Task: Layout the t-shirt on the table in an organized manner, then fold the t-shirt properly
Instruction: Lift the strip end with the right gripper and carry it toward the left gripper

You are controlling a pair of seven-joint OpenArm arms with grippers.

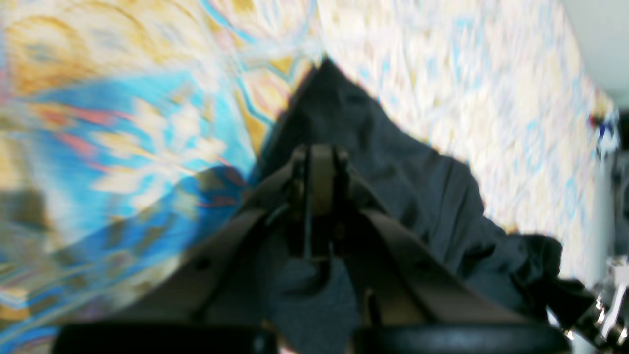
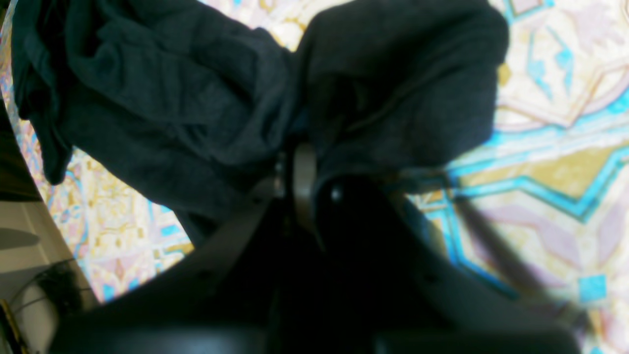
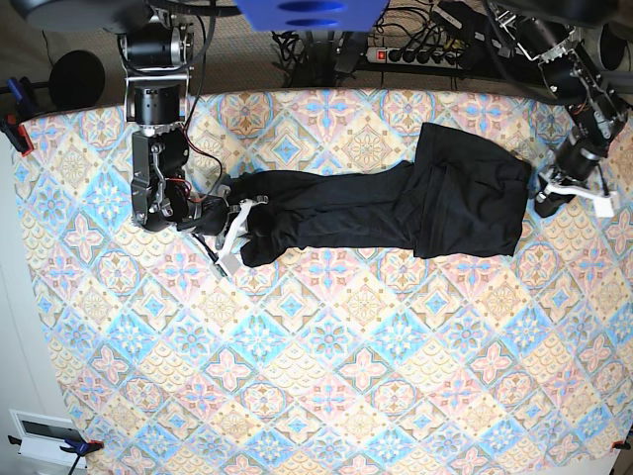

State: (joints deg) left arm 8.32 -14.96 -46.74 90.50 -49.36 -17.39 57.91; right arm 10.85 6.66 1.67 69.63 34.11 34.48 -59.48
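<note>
We've got the black t-shirt [image 3: 396,203] stretched across the counter [image 3: 326,396] from nine to three o'clock. Our right hand [image 3: 237,230] grasps its nine o'clock end; our left hand [image 3: 542,194] is shut, empty, beside the three o'clock edge.

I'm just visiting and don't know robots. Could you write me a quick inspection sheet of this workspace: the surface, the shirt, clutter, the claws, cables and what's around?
Surface: the table wears a pastel diamond-and-flower cloth, clamped at its corners.
Job's things: the black t-shirt lies stretched across the far half, bunched and narrow at one end, wider at the other; not yet flat or folded.
Clutter: nothing seen on the cloth.
Claws: the left claw is shut, empty, beside one end of the shirt; the right claw is shut on the bunched end.
Cables: a tangle of wires and a power strip sit behind the table.
Surroundings: floor beyond the table edges.
</note>
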